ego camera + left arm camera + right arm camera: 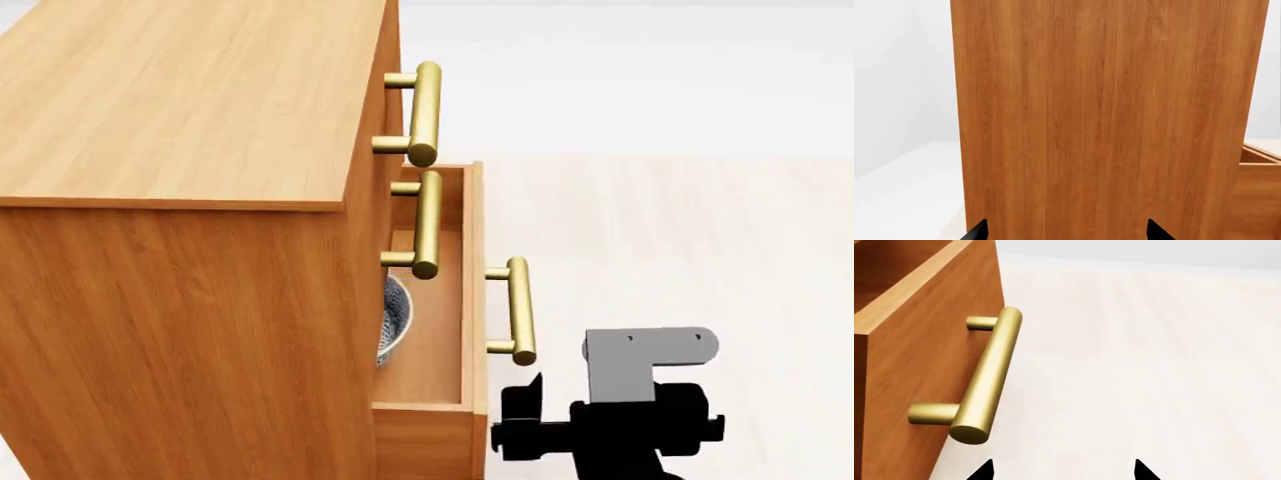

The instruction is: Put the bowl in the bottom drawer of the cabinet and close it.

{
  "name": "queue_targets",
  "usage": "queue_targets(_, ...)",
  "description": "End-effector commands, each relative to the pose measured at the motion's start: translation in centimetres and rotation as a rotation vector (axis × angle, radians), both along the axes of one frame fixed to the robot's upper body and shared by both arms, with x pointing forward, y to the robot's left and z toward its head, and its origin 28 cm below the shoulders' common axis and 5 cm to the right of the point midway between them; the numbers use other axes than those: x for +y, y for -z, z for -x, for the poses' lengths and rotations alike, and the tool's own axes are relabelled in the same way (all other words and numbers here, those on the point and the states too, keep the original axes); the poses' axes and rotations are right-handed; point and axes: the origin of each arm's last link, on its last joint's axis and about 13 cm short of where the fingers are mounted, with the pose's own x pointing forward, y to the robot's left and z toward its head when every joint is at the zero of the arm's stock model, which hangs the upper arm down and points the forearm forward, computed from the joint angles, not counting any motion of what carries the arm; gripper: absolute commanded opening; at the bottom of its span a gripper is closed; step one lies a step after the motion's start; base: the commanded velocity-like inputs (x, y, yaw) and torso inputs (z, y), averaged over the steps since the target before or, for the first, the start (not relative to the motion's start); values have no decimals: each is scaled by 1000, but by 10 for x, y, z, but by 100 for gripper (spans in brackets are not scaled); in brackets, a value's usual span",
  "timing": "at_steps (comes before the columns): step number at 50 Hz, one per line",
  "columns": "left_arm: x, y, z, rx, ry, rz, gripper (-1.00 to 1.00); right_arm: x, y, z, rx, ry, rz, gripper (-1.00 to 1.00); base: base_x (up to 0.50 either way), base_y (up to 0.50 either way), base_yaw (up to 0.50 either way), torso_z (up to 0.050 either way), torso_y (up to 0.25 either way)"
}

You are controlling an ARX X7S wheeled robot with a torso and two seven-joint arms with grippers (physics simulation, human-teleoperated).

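Inside the pulled-out bottom drawer, the bowl, seemingly tipped on edge; beside its handle, right claw released, empty.

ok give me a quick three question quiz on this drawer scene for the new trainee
1. True or false: the bottom drawer is shut.
2. Where is the bowl? A) on the floor B) inside the open drawer C) on top of the cabinet
3. Fill in: the right tool sits beside the drawer's brass ____, not gripping it.

Key: 1 false; 2 B; 3 handle.
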Motion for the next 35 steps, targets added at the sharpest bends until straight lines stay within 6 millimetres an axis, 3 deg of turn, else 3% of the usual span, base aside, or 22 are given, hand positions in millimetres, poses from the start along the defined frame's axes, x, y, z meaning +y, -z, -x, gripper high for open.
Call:
queue_targets(1,0,0,0,0,1,1,100,13,1,-1,4,-28,-27,100,0,0,0,0,0)
queue_targets(35,0,0,0,1,-4,9,100,42,3,-12,0,-102,-46,100,0,0,0,0,0)
